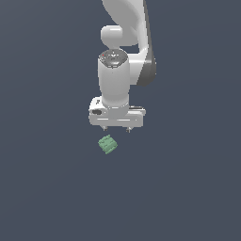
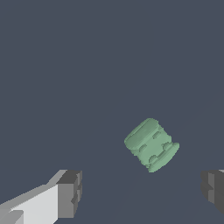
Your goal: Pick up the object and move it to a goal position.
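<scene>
Hand (image 1: 116, 128) hangs wide open, empty, just above the pale-green object (image 1: 108, 144), not touching it.

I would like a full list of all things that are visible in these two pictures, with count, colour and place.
block: one, pale green with a grooved top, lying on the floor just below the gripper in the exterior view, a little toward that view's left; in the wrist view it lies ahead of the fingers, not between them and touching neither.
floor: one, plain dark blue-grey, fills the background in both views.
arm: one, white with a dark grey joint, comes down from the top of the exterior view.
gripper: one, white body with dark grey fingers, open, holding nothing.
</scene>
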`<state>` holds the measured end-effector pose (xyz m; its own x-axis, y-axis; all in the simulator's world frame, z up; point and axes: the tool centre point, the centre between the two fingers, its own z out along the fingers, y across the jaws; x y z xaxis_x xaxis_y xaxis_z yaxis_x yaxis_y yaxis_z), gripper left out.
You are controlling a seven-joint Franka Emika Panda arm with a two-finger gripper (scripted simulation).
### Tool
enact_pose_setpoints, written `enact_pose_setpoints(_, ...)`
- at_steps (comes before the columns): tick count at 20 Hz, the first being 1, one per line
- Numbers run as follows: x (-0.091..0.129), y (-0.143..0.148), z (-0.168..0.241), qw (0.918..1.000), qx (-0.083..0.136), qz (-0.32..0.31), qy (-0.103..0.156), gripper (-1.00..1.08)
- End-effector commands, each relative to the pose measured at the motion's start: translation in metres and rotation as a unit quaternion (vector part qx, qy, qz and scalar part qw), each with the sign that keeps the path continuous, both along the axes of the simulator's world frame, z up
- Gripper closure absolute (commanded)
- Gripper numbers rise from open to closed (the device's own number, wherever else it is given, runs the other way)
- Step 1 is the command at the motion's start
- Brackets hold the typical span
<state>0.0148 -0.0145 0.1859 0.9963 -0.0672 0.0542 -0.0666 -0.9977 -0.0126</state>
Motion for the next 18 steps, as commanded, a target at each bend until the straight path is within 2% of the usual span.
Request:
enact_pose_setpoints(1,0.000,0.000,0.000,1.0000,0.000,0.000,0.000,-0.92)
enact_pose_setpoints(12,-0.001,0.009,0.011,0.9999,0.013,0.009,-0.005,-0.92)
enact_pose_setpoints(18,-0.001,0.008,0.009,0.9999,0.011,0.012,-0.004,-0.92)
